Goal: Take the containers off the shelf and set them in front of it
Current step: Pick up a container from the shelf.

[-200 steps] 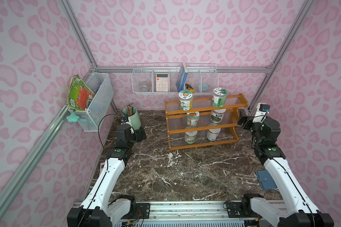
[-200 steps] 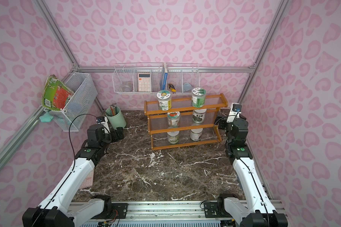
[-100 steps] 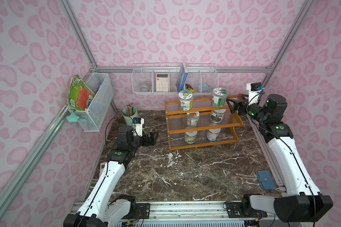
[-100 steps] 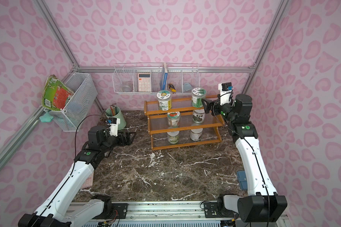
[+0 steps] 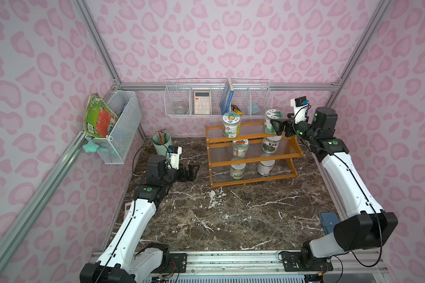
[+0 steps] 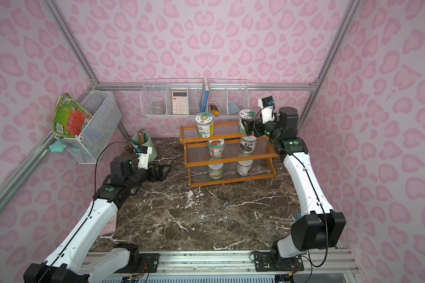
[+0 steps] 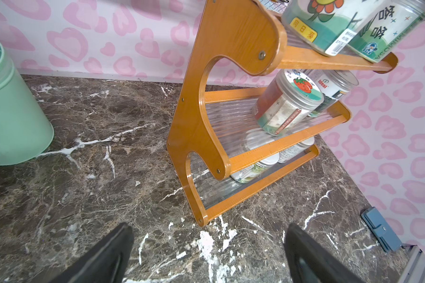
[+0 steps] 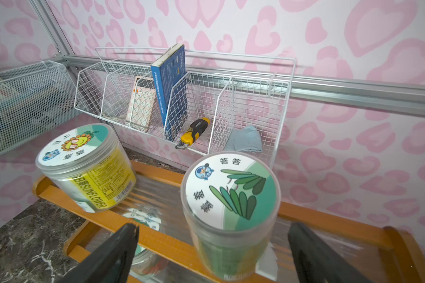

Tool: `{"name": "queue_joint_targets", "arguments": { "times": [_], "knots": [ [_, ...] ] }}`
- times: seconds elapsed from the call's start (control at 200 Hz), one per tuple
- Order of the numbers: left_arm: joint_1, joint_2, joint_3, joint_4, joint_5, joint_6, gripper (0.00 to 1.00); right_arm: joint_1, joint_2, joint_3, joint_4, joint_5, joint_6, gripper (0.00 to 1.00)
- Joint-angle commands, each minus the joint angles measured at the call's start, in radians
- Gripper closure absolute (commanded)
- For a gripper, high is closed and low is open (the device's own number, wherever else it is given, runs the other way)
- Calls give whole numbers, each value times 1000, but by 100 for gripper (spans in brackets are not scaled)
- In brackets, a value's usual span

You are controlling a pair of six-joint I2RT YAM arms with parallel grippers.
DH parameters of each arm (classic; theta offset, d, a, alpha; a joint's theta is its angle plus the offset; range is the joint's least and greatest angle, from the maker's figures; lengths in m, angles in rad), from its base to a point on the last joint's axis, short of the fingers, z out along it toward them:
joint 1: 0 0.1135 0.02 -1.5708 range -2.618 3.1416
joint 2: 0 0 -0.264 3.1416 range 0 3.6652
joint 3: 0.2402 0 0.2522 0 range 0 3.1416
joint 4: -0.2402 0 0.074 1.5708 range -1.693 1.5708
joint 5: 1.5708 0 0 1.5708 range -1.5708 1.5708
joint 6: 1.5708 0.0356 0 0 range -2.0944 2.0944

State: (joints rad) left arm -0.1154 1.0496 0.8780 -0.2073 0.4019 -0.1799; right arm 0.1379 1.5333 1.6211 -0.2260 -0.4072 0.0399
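R claw (image 8: 212, 227) wide open, approaching top-tier leaf-lid jar (image 8: 231, 196), no grip; L claw (image 7: 209, 227) wide open, empty.

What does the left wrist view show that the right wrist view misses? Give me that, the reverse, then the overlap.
Left wrist only: the mint-green cup and the blue wallet. Right wrist only: the wire basket holding a calculator, a blue book and a utility knife. Both: the shelf with the sunflower jar and the leaf-lid jar on its top tier.
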Motion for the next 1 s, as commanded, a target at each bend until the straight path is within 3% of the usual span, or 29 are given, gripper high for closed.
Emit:
{"name": "queue_joint_targets", "arguments": {
  "times": [0.0,0.225,0.995],
  "knots": [
    [0,4,9,-6,0,14,1,25,30,32,6,103,-55,1],
    [-1,4,9,-7,-9,19,0,48,54,37,41,187,-69,1],
    [0,-2,9,-9,-8,21,0,40,218,172,24,163,-29,1]
  ]
}}
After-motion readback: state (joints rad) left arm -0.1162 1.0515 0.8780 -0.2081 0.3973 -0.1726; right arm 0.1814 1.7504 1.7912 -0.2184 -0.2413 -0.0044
